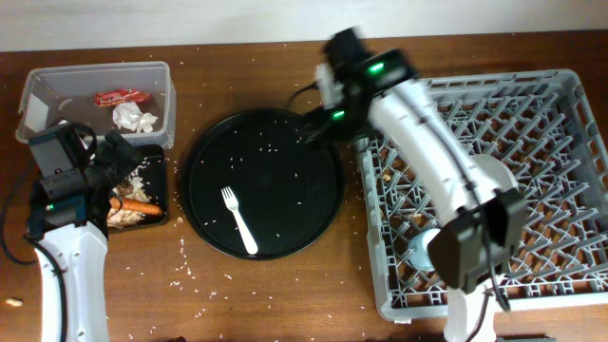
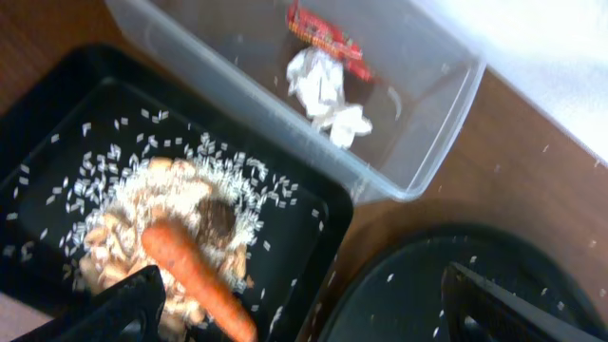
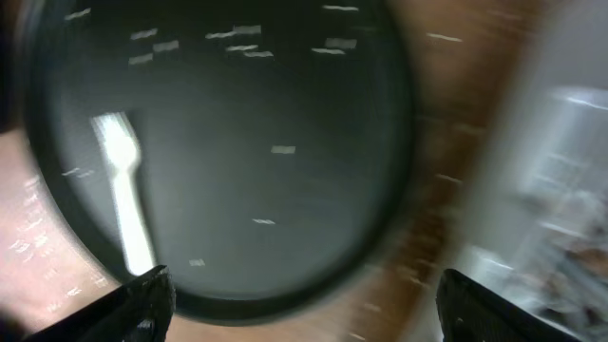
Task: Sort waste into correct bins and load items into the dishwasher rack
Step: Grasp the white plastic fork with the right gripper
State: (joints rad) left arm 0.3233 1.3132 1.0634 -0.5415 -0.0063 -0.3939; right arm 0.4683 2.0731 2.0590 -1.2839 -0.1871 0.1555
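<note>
Waste looks sorted: red wrapper (image 1: 121, 97) and tissue (image 1: 135, 119) in clear tub (image 1: 95, 69), just beyond left tool (image 2: 302, 275). Carrot (image 1: 141, 205) and grain scraps (image 1: 122, 217) in flat black tray (image 1: 160, 180) beneath it. Blue cup (image 1: 421, 249) sits in rack (image 1: 560, 190). Still to load: white fork (image 1: 238, 219), on round tray (image 1: 285, 180) below right tool (image 3: 304, 275). Both tools spread wide, empty.

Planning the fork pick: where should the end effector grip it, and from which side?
Grip the white fork mid-handle, coming straight down from above and closing across the handle's width. It lies flat on the round black tray, so no side approach gets under it, and the straight narrow handle probably gives more to pinch than the tines.
</note>
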